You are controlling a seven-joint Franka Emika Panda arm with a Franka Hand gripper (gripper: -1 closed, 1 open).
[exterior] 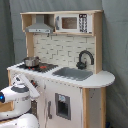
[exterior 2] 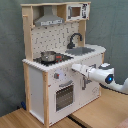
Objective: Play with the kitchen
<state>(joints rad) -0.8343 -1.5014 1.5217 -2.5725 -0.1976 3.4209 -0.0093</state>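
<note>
The kitchen (exterior: 65, 80) (exterior 2: 37, 75) is a tall white and light-wood toy with a grey hood (exterior: 40, 27) (exterior 2: 49, 20) and a small microwave (exterior: 70, 22) (exterior 2: 75, 11) on top. A pot (exterior: 31, 61) (exterior 2: 48, 56) stands on the stovetop, beside the sink (exterior: 72, 73) (exterior 2: 82, 50) and black faucet (exterior: 85, 57) (exterior 2: 75, 39). My gripper (exterior 2: 75, 67) (exterior: 34, 91) hangs right in front of the kitchen's front panel, just under the counter edge and above the windowed oven door (exterior 2: 64, 95). Whether it touches the panel cannot be told.
The kitchen stands on a wooden surface (exterior 2: 100, 112). A grey curtain (exterior: 115, 50) (exterior 2: 115, 25) hangs behind it. My white arm (exterior 2: 102, 76) comes in from the second exterior view's right and fills the first exterior view's lower left corner (exterior: 17, 100).
</note>
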